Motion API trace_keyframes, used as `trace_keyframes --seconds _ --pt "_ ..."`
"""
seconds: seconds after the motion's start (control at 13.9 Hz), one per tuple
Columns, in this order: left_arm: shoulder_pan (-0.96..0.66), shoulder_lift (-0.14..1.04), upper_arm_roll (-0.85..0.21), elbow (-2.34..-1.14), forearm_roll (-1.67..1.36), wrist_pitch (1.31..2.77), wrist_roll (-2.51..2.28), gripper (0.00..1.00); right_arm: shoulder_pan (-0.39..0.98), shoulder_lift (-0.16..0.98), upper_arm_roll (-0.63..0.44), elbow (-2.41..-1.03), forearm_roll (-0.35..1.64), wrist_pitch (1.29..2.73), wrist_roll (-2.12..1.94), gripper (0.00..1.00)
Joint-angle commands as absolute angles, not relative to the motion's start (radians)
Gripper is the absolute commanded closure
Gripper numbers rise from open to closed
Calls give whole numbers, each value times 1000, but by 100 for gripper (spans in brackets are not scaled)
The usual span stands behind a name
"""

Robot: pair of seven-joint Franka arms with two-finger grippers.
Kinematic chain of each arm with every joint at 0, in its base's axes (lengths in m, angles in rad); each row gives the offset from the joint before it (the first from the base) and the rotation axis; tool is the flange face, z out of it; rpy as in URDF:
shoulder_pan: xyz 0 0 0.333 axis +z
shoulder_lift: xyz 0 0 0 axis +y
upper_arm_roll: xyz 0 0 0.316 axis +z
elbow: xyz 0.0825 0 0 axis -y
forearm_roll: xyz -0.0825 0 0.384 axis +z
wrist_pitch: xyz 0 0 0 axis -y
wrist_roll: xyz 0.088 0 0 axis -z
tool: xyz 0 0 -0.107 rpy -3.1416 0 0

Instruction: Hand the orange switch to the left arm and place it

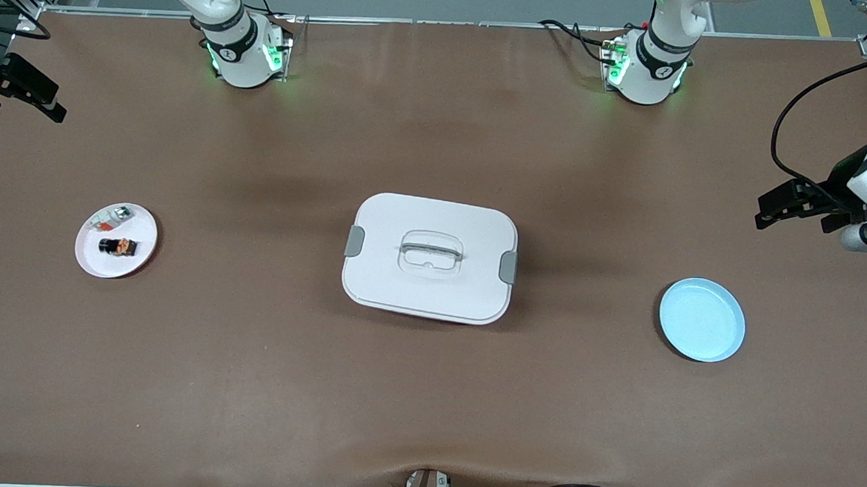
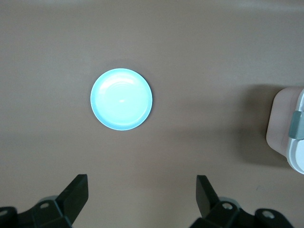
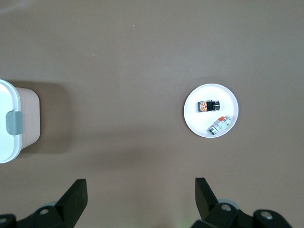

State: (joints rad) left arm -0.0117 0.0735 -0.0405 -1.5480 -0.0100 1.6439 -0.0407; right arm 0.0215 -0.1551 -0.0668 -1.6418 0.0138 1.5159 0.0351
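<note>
On the white plate [image 1: 146,237], at nine o'clock from the box [image 1: 430,258] on the front view's dial, toward the right arm's end of the desk [image 1: 425,406]: the orange switch [image 1: 119,246], lying flat, ungripped. Just beside it on the same plate, at about twelve o'clock from it, a whitish part [image 1: 114,216] with red and green bits.

At the dial's centre, the box itself, lid on, grey clasps at three and nine o'clock.

At about four o'clock from the box, toward the left arm's end: a pale blue plate [image 1: 702,319], bare, probably the drop-off.

Over bare desk near the white plate: the right claw [image 3: 140,183], spread fully wide, holding nothing. Over bare desk near the blue plate: the left claw [image 2: 141,183], likewise spread wide and empty.

Judged from this: nothing of the task done yet. No pickup, no handover, no placing. Left to do: grasping the switch with the right claw, carrying it up and clear of the box, passing it to the left claw, setting it down on the blue plate.

No brand, label or legible writing on box, plates or parts. Small dark marks on the arm bases, possibly a logo, too small to read.
</note>
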Motion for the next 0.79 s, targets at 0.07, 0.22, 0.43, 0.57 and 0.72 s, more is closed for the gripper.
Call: trace_keyframes --seconds 0.07,0.22,0.43,0.57,0.72 --pt "-6 81 -44 -1523 -5 1620 -18 0 31 -166 -68 -1638 9 1517 43 0" --pt "-6 81 -44 -1523 -5 1620 -18 0 29 -166 -69 -1640 11 1517 43 0" --pt "-8 81 -44 -1523 -5 1620 -31 0 25 -163 -71 -1638 11 1522 43 0" --pt "-6 81 -44 -1523 -3 1620 -31 0 28 -146 -71 -1629 11 1519 34 0" --pt "-6 81 -44 -1523 -3 1620 -28 0 20 -129 -71 -1628 12 1511 46 0"
